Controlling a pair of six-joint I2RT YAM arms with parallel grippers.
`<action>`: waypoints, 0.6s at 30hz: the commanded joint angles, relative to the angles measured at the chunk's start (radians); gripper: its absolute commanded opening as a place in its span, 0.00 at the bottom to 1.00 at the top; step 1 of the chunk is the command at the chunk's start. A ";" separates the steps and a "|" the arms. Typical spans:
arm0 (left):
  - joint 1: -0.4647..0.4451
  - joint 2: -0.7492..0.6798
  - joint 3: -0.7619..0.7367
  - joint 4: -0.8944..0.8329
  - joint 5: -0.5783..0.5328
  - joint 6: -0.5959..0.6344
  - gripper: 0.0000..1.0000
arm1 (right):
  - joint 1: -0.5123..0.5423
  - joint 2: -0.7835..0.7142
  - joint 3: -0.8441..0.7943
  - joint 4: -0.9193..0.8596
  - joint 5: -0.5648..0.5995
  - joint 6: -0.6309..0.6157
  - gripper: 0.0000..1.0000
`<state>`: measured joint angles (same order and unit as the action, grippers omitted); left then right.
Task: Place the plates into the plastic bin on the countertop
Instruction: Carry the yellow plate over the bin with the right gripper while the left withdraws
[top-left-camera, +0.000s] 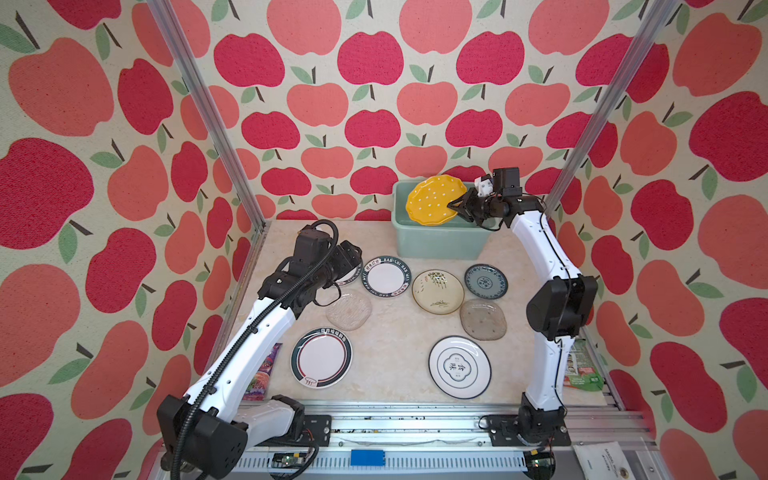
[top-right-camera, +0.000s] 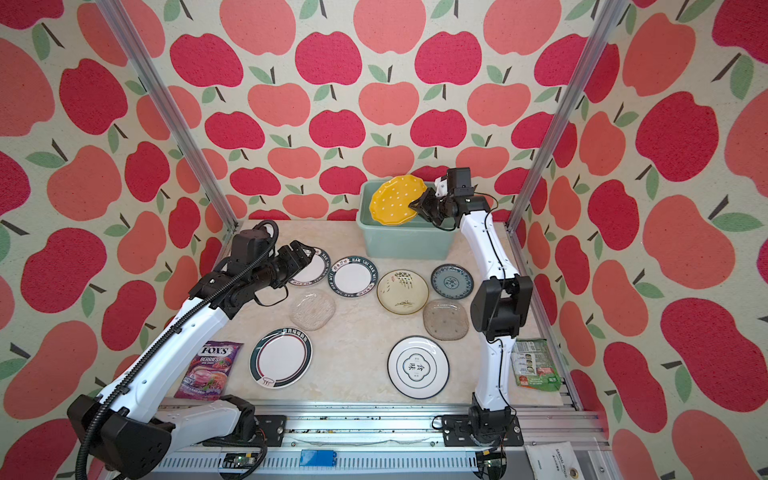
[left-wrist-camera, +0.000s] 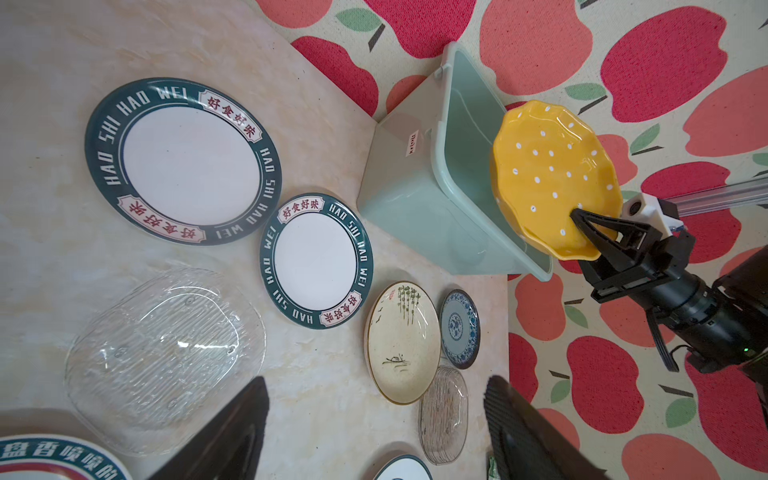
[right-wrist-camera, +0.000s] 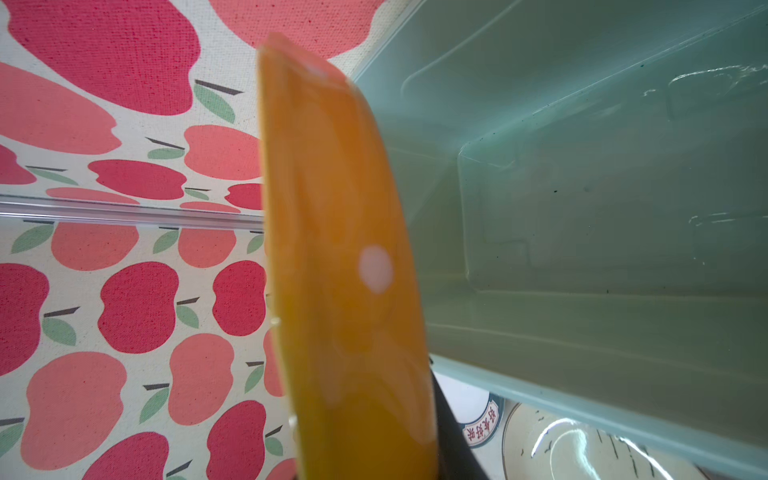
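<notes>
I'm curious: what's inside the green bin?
Inside the green bin, the visible floor is bare. The yellow plate, tilted over it in the right gripper, hides the rest.

Tilted over the mint-green bin (top-left-camera: 436, 245): yellow dotted plate (top-left-camera: 434, 199).
Flat on the countertop (top-left-camera: 395, 332): large lettered plate (top-right-camera: 319, 269), small lettered plate (top-left-camera: 386, 277), front lettered plate (top-left-camera: 321, 357), emblem plate (top-left-camera: 459, 367), cream floral plate (top-left-camera: 438, 291), blue patterned plate (top-left-camera: 486, 281), clear glass plate (top-left-camera: 349, 309), smoky glass plate (top-left-camera: 483, 319).

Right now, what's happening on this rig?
The right tool is shut on the rim of a yellow dotted plate, holding it tilted over the green bin, not yet released. The left tool is open near the large lettered plate at the back left. Eight plates lie flat on the countertop.
</notes>
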<state>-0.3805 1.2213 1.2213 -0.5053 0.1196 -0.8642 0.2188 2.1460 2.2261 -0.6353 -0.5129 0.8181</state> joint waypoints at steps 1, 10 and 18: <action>0.011 0.023 -0.018 0.020 0.050 0.047 0.84 | -0.017 0.065 0.195 0.035 -0.080 -0.031 0.00; 0.029 0.078 -0.047 0.056 0.076 0.052 0.84 | -0.036 0.256 0.394 -0.001 -0.122 -0.037 0.00; 0.028 0.132 -0.019 0.059 0.098 0.064 0.85 | -0.008 0.299 0.364 -0.045 -0.117 -0.220 0.00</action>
<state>-0.3561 1.3369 1.1797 -0.4667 0.1997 -0.8219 0.1932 2.4432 2.5542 -0.7311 -0.5529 0.7074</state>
